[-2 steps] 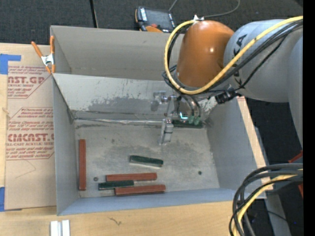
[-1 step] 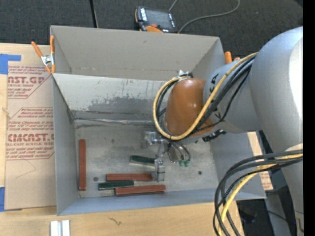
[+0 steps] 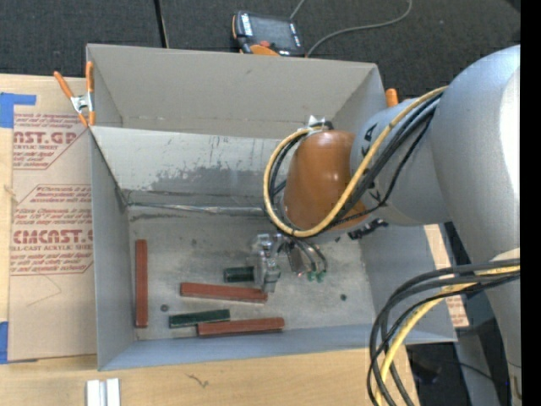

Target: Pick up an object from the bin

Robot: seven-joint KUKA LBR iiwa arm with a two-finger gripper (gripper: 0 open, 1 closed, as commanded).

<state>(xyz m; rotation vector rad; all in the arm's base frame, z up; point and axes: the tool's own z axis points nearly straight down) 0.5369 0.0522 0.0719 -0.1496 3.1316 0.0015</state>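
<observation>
So my claw [image 3: 270, 265] is down low in the grey bin [image 3: 108, 227], a bit right of the middle of the floor, with the orange wrist cover [image 3: 317, 180] and its loop of cables sitting right above it. Honestly I can't tell from this angle whether the claw is open or closed, the wrist is in the way.

The closest thing to it is a short dark green block [image 3: 237, 273], lying flat just to the claw's left, its right end right at the tip. Whether they actually touch, no idea. Just in front of that block is a red-brown stick [image 3: 221, 292], lying nearly level, its right end near the claw too.

Further toward the front wall there's a long dark green stick [image 3: 199, 318] and, just beside it, a second red-brown bar [image 3: 241, 326]. Well off to the left a third reddish strip [image 3: 140, 282] lies by itself along the left wall.
</observation>
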